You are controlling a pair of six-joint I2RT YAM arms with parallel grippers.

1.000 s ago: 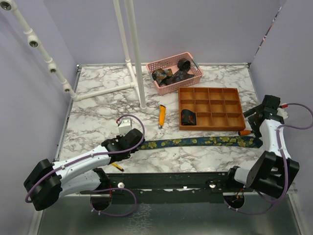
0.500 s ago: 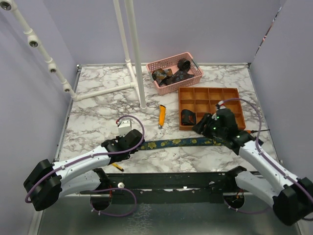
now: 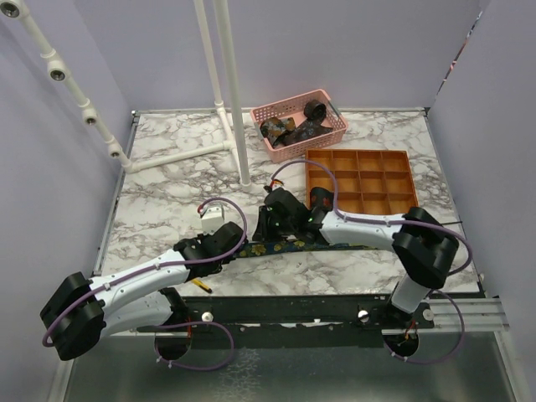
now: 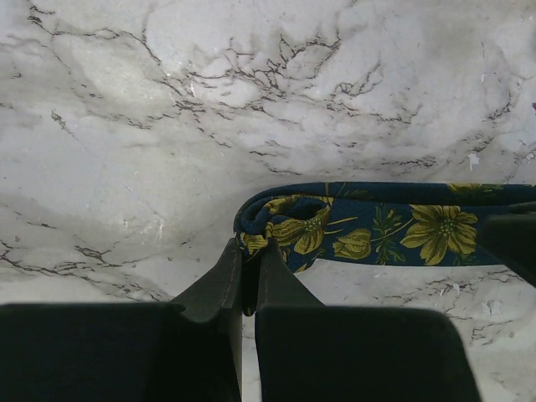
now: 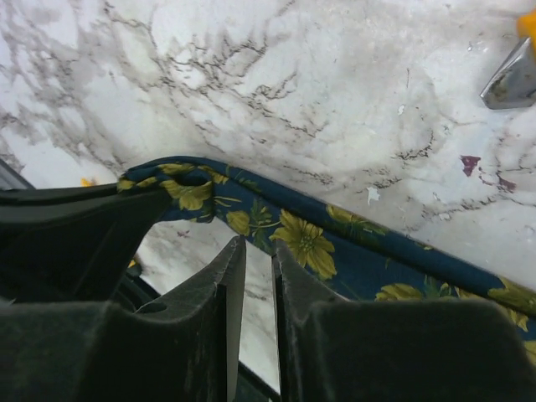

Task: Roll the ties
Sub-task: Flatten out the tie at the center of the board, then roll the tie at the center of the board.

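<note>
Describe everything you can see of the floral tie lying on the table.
The floral tie is a long, narrow strip of dark navy fabric printed with yellow-green flowers and leaves. It lies flat, stretched across the near part of the marble table. Its left end is folded over into a small first turn, pinched by the shut left gripper. The right gripper, jaws narrowly parted, sits at its edge a little farther along. The right arm hides part of its length.

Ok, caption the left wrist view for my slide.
Left gripper pinches the folded end of the tie on the table.
</note>
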